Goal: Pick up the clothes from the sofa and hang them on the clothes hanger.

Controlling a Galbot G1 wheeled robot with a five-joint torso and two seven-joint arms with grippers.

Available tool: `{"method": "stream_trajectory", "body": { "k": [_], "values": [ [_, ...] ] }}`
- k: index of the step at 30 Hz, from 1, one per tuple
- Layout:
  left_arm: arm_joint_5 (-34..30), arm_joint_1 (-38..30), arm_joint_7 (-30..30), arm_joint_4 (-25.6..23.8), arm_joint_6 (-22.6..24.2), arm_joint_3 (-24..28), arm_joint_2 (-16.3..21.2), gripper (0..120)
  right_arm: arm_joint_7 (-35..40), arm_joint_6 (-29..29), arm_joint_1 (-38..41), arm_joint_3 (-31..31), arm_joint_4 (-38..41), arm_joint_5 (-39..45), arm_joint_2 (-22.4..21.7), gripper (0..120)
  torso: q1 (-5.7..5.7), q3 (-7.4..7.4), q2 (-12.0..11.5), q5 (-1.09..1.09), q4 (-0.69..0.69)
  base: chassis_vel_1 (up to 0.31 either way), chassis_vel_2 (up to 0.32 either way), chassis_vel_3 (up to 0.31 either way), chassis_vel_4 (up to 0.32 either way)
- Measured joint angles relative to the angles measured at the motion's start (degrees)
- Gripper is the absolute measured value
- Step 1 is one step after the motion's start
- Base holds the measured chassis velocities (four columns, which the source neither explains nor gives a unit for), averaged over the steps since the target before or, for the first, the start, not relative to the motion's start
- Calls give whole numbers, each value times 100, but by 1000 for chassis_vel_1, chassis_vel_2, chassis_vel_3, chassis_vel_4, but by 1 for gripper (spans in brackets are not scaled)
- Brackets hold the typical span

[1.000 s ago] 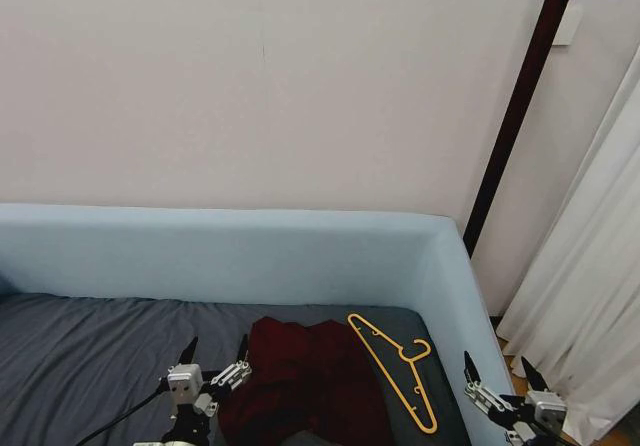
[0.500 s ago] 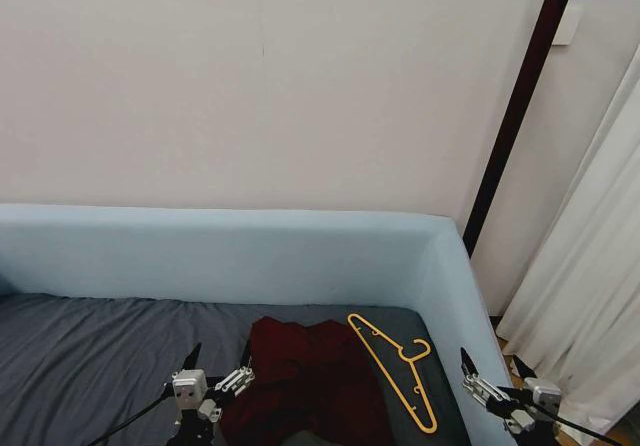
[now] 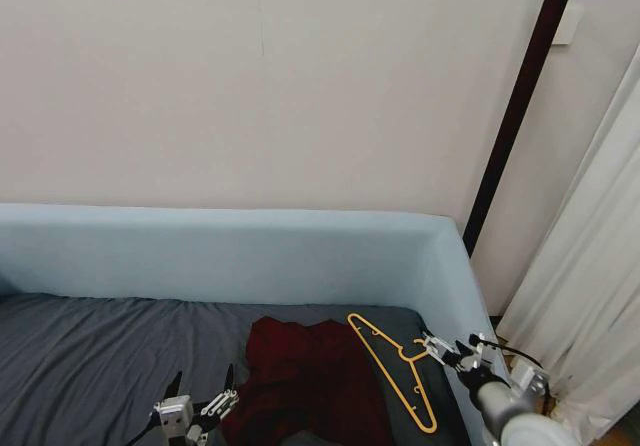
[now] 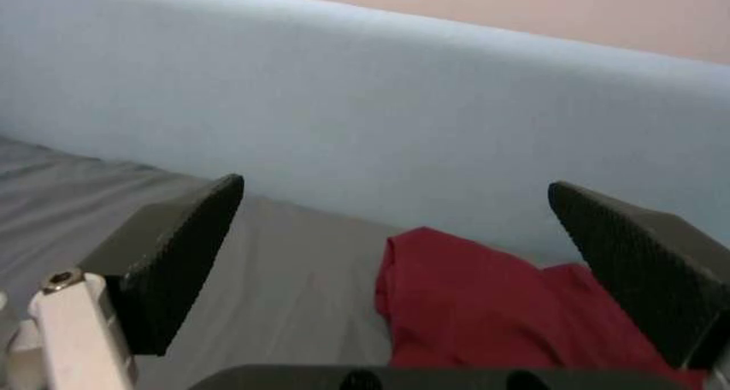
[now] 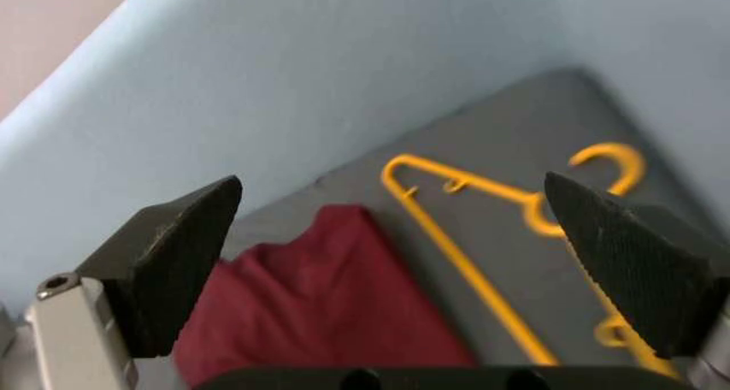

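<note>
Red cloth, the garment (image 3: 305,381), lies crumpled on the grey seat cover (image 3: 90,356) of the pale blue sofa (image 3: 250,256). It sits just beside the left gripper (image 3: 202,386), on the side toward the other arm. The left gripper hangs low over the seat cover with its two fingers spread wide and nothing between them. From its wrist camera the garment lies just past the fingertips, with the sofa's backrest rising beyond.

The right gripper (image 3: 447,351) is at the sofa's far corner, close to the armrest, and its fingers are likewise spread apart and empty. Just in front of its fingertips lies the yellow hanger (image 3: 395,366), flat on the seat cover, with its hook end nearest the gripper. The hanger stretches between this gripper and the garment; whether hanger and cloth touch cannot be told.

Beyond the right gripper, past the armrest, a dark rack pole (image 3: 515,116) slants up along the wall, and a white curtain (image 3: 590,296) hangs on the gripper's outer side.
</note>
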Motion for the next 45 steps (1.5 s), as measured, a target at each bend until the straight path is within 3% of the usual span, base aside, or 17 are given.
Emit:
{"method": "stream_trajectory", "body": {
  "k": [5, 7, 9, 16, 22, 33, 45],
  "values": [
    [214, 101, -50, 0, -91, -65, -184, 100, 426, -362, 718, -440, -612, 908, 253, 100, 0, 1, 0, 2, 1, 0, 0, 0, 0],
    [265, 146, -71, -12, -115, -111, -248, 100, 507, -497, 983, -577, -935, 1065, 401, 100, 0, -1, 1, -2, -5, 0, 0, 0, 0],
    [293, 169, -76, -27, -128, -141, -282, 100, 506, -551, 1126, -676, -1175, 1050, 485, 100, 0, 0, 0, -1, -1, 0, 0, 0, 0],
    [376, 229, -100, -69, -140, -275, -428, 100, 1, -583, 2037, -1177, -2992, -55, 956, 100, 0, 0, 0, 1, -2, 0, 0, 0, 0],
    [378, 215, -106, -26, -133, -348, -444, 100, -468, -504, 2549, -1167, -4124, -602, 1458, 100, 0, 0, 1, 1, 0, 0, 0, 0, 0],
    [370, 156, -122, 97, -133, -428, -325, 100, -937, -453, 2806, -970, -5003, -1181, 2116, 100, 0, 0, 0, 0, -1, 0, 0, 0, 0],
    [343, 182, -174, 101, -150, -537, -208, 100, -1206, -366, 2775, -996, -5147, -1649, 2207, 62, 0, 0, 1, 1, -2, 0, 0, 0, 0]
  ]
}}
